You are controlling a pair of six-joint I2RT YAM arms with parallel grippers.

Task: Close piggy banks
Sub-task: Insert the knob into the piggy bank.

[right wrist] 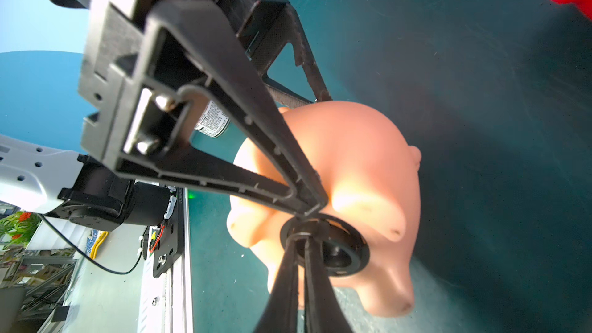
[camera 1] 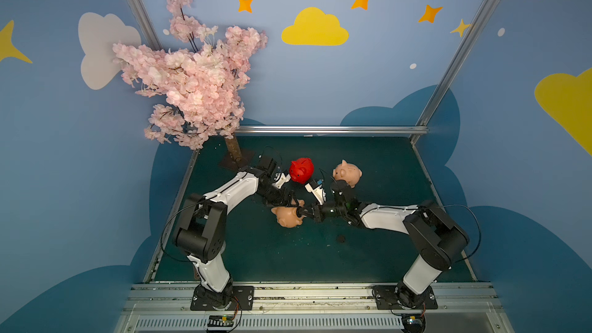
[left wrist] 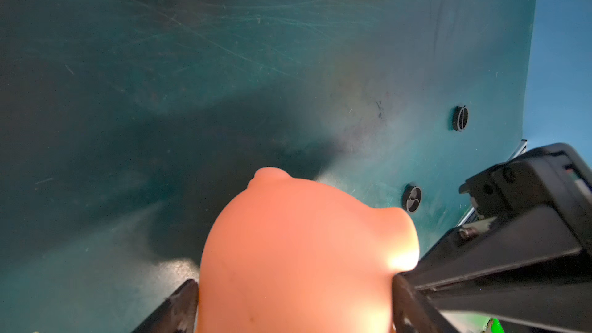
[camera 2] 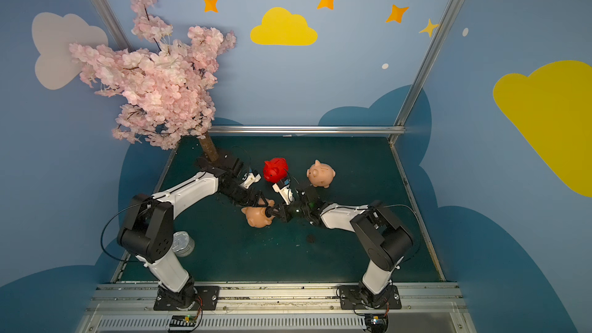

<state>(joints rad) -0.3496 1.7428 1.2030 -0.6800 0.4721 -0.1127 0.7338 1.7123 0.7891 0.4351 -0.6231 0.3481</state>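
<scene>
One peach pig (right wrist: 362,161) lay on its side at mid tabletop (camera 1: 256,257), belly hole turned toward the right arm. The left gripper (left wrist: 294,302) stood wide, clamped across the pig's body. The right gripper (right wrist: 299,238) was pinched almost fully closed on the raised rib of a dark plug (right wrist: 342,257) sitting in the belly hole. The red pig (camera 1: 301,170) and the second peach pig (camera 1: 347,172) stood upright farther back, clear of both arms.

Risks, as judged: whether the plug was locked home could not be told, and letting go early could leave it loose. The thin rib gave little purchase, so a twist could slip off it. The pig is smooth and round, and a push from the right could roll it in the left grip or skid it along the tabletop.

Only the right wrist view showed plug and hole. In both top views the grippers hid them. The left wrist view showed two spare plugs (left wrist: 412,198) lying flat on the tabletop, while the top views gave only one.
</scene>
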